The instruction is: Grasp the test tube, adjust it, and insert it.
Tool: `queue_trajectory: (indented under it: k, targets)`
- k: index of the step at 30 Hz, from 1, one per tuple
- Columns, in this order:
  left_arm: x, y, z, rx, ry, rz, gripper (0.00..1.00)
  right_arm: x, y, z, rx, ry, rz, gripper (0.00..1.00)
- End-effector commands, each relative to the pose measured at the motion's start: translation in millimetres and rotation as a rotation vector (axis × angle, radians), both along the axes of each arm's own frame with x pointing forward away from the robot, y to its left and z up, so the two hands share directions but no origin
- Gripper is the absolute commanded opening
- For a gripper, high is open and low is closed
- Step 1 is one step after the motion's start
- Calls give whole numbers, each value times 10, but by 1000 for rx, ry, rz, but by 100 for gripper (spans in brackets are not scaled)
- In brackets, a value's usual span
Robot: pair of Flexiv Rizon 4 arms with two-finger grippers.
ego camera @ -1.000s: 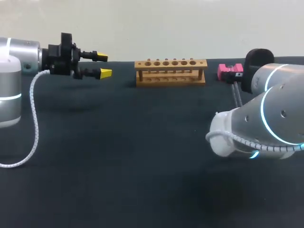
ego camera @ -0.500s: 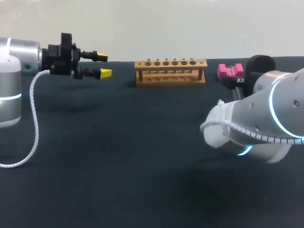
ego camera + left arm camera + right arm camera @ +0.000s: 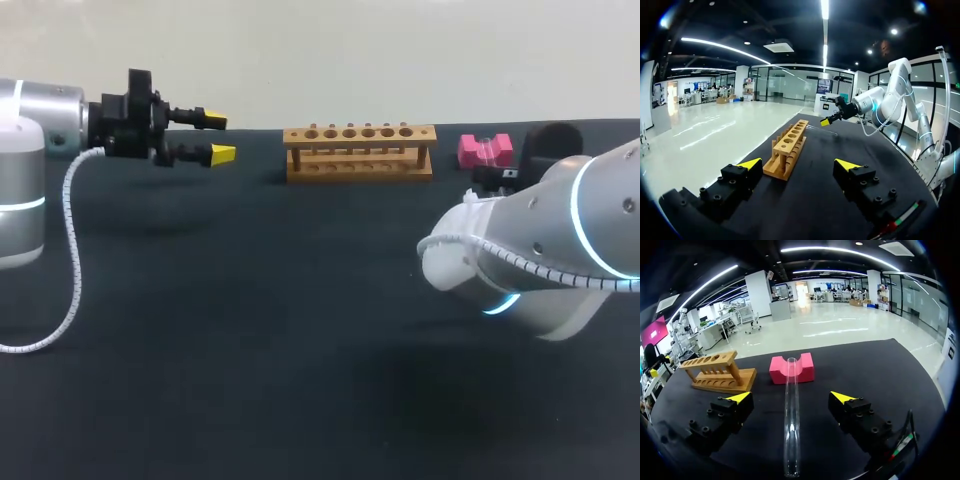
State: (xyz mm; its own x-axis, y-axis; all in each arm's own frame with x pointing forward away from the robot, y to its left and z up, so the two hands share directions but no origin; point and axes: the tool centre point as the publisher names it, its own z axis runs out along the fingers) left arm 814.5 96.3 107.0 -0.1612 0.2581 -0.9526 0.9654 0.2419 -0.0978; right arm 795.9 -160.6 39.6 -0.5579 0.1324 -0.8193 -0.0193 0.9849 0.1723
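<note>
Desk: a dark, matte surface [image 3: 300, 330] that runs unbroken under both arms; a faint sheen from overhead light shows on it in the wrist views.
Test tube: a clear glass tube [image 3: 791, 415] lying lengthwise, its far end in the groove of the pink block, the rest running back towards the right wrist camera.
Pink block: a grooved holder [image 3: 777, 371] at the desk's far right, just beside the rack's right end; it also shows in the head view [image 3: 484, 150].
Test tube rack: a wooden rack [image 3: 359, 151] with a row of holes along its top, standing near the far edge at the middle of the desk.
Right arm: silver body [image 3: 540, 260] low over the right of the desk, hiding most of its gripper in the head view.
Right gripper: [image 3: 790, 397] fingers released, one on each side of the tube and apart from it.
Left arm: [image 3: 30, 150] level above the desk's far left, a white coiled cable [image 3: 70, 250] hanging from it.
Left gripper: [image 3: 218, 137] fingers spread and holding nothing, pointing at the rack [image 3: 788, 148], well apart from it.
</note>
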Motion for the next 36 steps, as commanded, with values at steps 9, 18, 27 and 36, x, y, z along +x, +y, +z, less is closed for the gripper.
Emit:
queue_trajectory:
  k: [9, 18, 27, 36]
  targets:
    - [-12, 3, -10, -3, -5, 2, 100, 7, -58, -54, -2, 11, -19, 100]
    - [-12, 3, -10, -3, -5, 2, 100, -42, -106, -127, -16, 27, -25, 100]
    - [-12, 3, -10, -3, -5, 2, 100, -73, 39, -178, -43, 33, 14, 100]
    - [-12, 3, -10, -3, -5, 2, 100, 54, 131, -301, -39, 30, 22, 100]
